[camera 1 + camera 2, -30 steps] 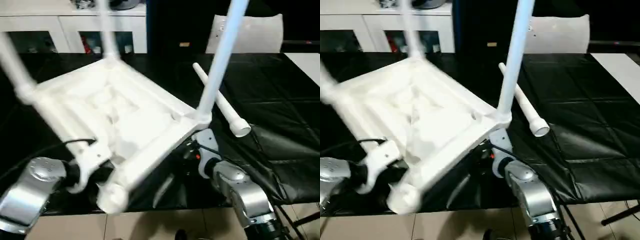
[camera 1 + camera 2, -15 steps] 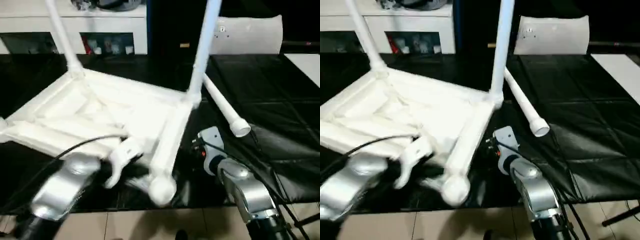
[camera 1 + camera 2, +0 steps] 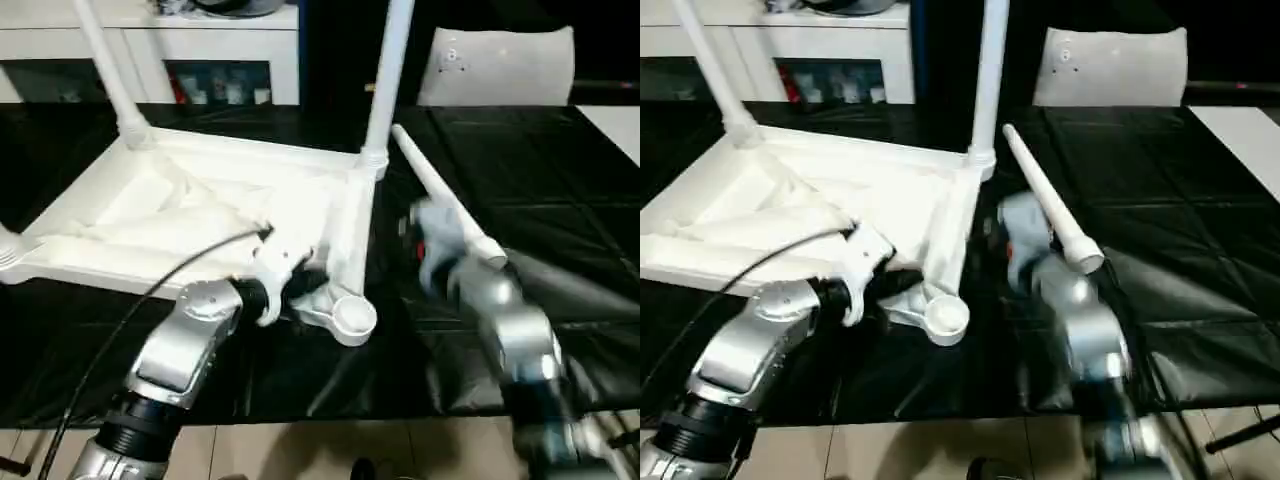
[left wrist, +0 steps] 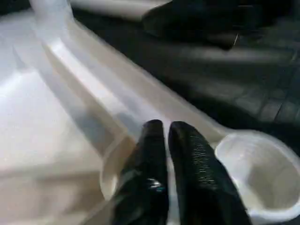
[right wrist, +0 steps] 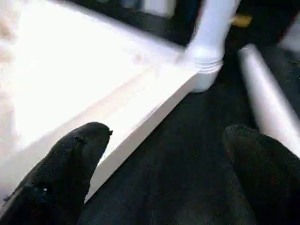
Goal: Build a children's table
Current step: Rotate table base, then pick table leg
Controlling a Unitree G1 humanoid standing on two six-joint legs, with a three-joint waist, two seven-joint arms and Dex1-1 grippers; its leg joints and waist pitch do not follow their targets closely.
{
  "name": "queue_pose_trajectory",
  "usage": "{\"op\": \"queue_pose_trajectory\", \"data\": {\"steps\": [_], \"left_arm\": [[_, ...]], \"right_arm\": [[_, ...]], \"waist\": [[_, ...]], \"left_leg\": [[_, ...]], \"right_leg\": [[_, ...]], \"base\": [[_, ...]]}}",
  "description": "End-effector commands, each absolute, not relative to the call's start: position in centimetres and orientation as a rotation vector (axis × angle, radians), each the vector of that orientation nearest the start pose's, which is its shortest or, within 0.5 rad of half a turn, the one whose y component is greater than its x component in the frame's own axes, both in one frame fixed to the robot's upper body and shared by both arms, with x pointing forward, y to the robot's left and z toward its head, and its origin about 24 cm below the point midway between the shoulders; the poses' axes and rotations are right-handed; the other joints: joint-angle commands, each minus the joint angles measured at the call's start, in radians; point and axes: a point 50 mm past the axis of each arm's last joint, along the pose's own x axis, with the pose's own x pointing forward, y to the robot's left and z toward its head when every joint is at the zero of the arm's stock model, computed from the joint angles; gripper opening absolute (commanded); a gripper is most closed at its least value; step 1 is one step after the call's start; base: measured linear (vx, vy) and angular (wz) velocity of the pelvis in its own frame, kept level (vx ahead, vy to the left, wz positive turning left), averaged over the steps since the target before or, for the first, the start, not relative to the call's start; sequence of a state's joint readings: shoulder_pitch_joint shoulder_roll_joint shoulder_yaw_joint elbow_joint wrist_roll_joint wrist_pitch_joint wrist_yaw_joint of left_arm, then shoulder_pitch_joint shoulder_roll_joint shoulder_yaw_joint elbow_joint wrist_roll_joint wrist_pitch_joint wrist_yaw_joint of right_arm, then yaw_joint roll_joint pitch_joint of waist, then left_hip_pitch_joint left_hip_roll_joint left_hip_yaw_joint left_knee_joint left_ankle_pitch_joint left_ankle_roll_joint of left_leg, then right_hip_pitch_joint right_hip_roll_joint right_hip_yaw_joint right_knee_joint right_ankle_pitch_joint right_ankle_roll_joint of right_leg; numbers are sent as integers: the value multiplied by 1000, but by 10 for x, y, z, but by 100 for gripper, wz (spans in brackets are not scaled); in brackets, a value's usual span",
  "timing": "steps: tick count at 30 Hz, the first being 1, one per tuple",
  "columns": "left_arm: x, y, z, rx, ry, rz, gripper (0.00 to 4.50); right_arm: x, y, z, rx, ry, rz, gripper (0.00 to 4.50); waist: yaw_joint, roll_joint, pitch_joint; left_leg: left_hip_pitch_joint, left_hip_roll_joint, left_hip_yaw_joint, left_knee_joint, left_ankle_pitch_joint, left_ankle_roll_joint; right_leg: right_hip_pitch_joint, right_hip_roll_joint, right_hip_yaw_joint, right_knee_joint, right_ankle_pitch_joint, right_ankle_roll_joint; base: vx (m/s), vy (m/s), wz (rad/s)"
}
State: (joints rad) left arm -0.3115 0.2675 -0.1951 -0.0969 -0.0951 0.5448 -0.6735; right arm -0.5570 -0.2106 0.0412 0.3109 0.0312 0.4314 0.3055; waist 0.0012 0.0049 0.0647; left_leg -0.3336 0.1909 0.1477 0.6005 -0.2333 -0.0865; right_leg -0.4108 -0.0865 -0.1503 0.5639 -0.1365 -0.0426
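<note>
Two legs stand upright in the far corner sockets of the children's table (image 3: pixel 200 215), which lies upside down on the black-covered bench (image 3: pixel 560 200): far-left leg (image 3: pixel 105 65) and far-right leg (image 3: pixel 388 80). We see a third at the top's left edge, mostly cut off. One loose leg (image 3: pixel 440 200) lies on the bench just right of the top, wide end toward us. Near-right corner socket (image 3: pixel 352 318) is empty, open mouth up.

Our left pincer (image 4: pixel 165 129) sits at the near edge of the top, right beside that empty socket; its two black fingers (image 4: pixel 152 140) are almost together with only a thin gap, nothing between them. Whether the tips touch the plastic we cannot tell.

Our right pincer (image 5: pixel 164 154) hovers over the bench between the top's right rim and the loose leg, fingers (image 5: pixel 70 159) spread wide, holding nothing. The right forearm is blurred in the head views.

White cabinet (image 3: pixel 210 45) with glass doors stands behind the bench, and a white chair back (image 3: pixel 495 65) at far right
</note>
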Motion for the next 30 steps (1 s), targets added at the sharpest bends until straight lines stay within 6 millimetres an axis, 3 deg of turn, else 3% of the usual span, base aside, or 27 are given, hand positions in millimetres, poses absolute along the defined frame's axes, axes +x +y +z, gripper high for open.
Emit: {"op": "queue_pose_trajectory", "data": {"steps": [1,3,4,6,7,8,10,12,13,14,19,24,28,30], "left_arm": [[276,111,90,176,234,-883,68],[270,116,94,175,228,-884,84],[267,119,95,179,226,-883,85],[261,125,101,189,217,-871,98],[259,127,104,189,211,-865,112],[256,129,107,189,209,-864,123],[251,132,110,193,214,-865,130],[245,135,113,200,225,-875,139],[242,136,114,203,231,-881,165],[239,136,115,206,236,-888,170],[232,139,121,221,248,-888,192],[231,139,126,232,247,-878,240],[229,139,127,240,251,-875,271],[230,140,127,244,255,-869,299]], "right_arm": [[362,-157,98,-201,246,267,450],[375,-163,102,-206,290,232,450],[380,-165,103,-218,314,221,450],[391,-174,104,-271,377,156,450],[394,-178,105,-286,401,129,450],[396,-178,105,-259,419,162,450],[398,-178,104,-227,443,190,450],[401,-182,103,-228,463,166,450],[401,-183,102,-237,469,159,450],[402,-184,101,-247,475,155,450],[401,-192,94,-295,538,108,450],[400,-203,93,-323,560,51,450],[400,-205,94,-313,568,53,450],[400,-206,97,-298,568,53,450]], "waist": [[6,-5,-65],[5,-7,-64],[0,-13,-60],[0,-20,-50],[1,-16,-47],[1,-19,-39],[2,-22,-36],[0,-22,-34],[1,-24,-35],[1,-30,-28],[3,-29,-8],[6,-33,7],[4,-34,10],[0,-37,10]], "left_leg": [[-17,28,3,-64,-39,83],[-22,26,4,-62,-31,91],[-29,23,4,-62,-45,92],[-22,23,9,-61,-72,90],[-24,20,9,-62,-83,86],[-23,22,11,-62,-90,85],[-25,27,10,-63,-93,89],[-32,31,6,-61,-47,99],[-34,28,7,-59,-18,110],[-35,28,9,-59,-14,116],[-35,30,10,-58,14,140],[-32,30,10,-59,-16,120],[-33,29,9,-59,-9,126],[-40,25,9,-56,1,128]], "right_leg": [[66,-60,64,-53,-302,-150],[67,-60,66,-42,-283,-163],[67,-58,66,-39,-292,-172],[56,-58,67,-47,-327,-163],[60,-57,65,-49,-352,-159],[54,-55,65,-53,-348,-153],[55,-56,65,-45,-325,-160],[56,-56,69,-28,-243,-193],[56,-55,69,-24,-209,-207],[53,-55,70,-24,-203,-213],[49,-55,72,-19,-187,-245],[47,-55,74,-22,-216,-237],[48,-57,75,-19,-209,-242],[52,-58,77,-16,-202,-245]], "base": [[0,0,0],[0,0,0],[0,0,0],[0,0,0],[0,0,0],[0,0,0],[0,0,0],[0,0,0],[0,0,0],[0,0,0],[0,0,0],[0,0,0],[0,0,0],[0,0,0]]}}
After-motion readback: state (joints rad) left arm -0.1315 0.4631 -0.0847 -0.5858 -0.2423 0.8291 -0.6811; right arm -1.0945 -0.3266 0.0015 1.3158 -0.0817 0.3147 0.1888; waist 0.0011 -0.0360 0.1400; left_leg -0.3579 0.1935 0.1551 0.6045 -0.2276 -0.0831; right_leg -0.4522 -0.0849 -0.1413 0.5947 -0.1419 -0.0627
